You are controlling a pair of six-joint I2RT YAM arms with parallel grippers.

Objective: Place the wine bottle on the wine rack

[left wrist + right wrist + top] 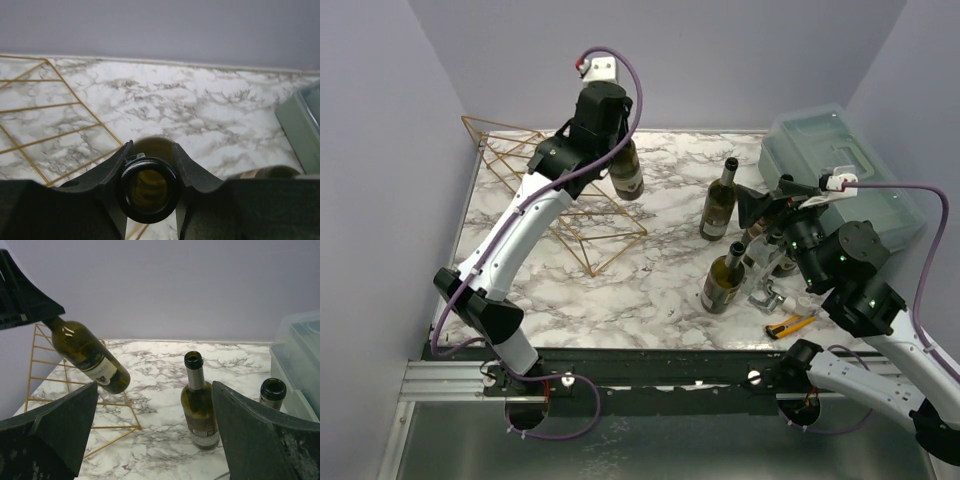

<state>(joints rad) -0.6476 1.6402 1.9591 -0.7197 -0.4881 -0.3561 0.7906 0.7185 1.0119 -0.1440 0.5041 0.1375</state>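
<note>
Grips the wine bottle (628,172) by its neck with the left tool (616,142), closed tight on the glass. From the left wrist, shows one dark finger (112,170) on each side of the open bottle mouth, both pressed against it. Holds the wine bottle up off the table (650,290), tilted, with the neck high and the fat end low, at the right side of the wine rack (582,238), the gold wire frame on the far left. Hard to tell whether the fat end touches a gold wire or hangs just above it. Hides most of the wine bottle in the left wrist view, with only the mouth and a bit of green shoulder to see. Spreads the right tool (155,385) wide open, holding nothing. Hangs on the right side of the table, close to a near bottle (724,282) and a far bottle (719,205), both standing upright. Blocks most of a third bottle (273,389) behind the right tool, so only its dark top and neck show. Cuts off the plastic box (840,170) at the far right in both wrist views. Too small to make out the yellow thing (790,325) lying near the right arm.
</note>
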